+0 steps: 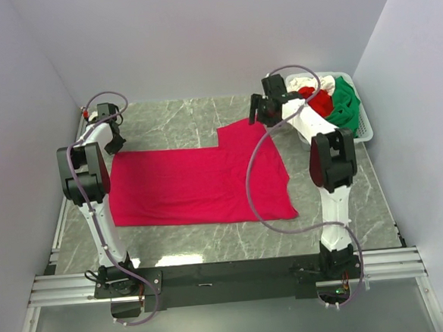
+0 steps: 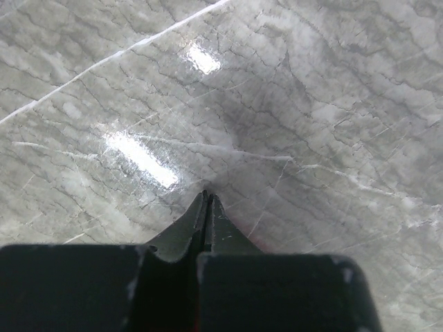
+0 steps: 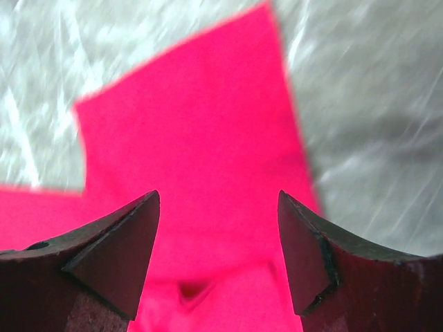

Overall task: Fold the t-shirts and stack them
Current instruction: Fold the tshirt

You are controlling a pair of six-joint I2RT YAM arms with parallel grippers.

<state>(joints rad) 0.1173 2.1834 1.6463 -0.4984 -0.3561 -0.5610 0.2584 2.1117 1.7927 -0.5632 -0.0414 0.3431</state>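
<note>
Crimson t-shirt [image 1: 200,183] lies spread flat on counter [image 1: 180,116], ready for folding. Left claw [image 1: 115,143] is closed at its far-left corner, probably to pinch it; whether cloth is caught cannot be told. Right claw [image 3: 218,200] hangs open over sleeve [image 3: 201,124]. Other t-shirts [image 1: 327,98] wait in basket [image 1: 363,129].

Pink-red big shirt [image 1: 200,183] on a grey table [image 1: 180,116] streaked with thin white lines, white basket [image 1: 365,129] holding a green shirt [image 1: 345,106], red shirt [image 1: 320,102] and white shirt [image 1: 304,80], purple cable [image 1: 250,188] by the black and white right arm [image 1: 332,204].
</note>
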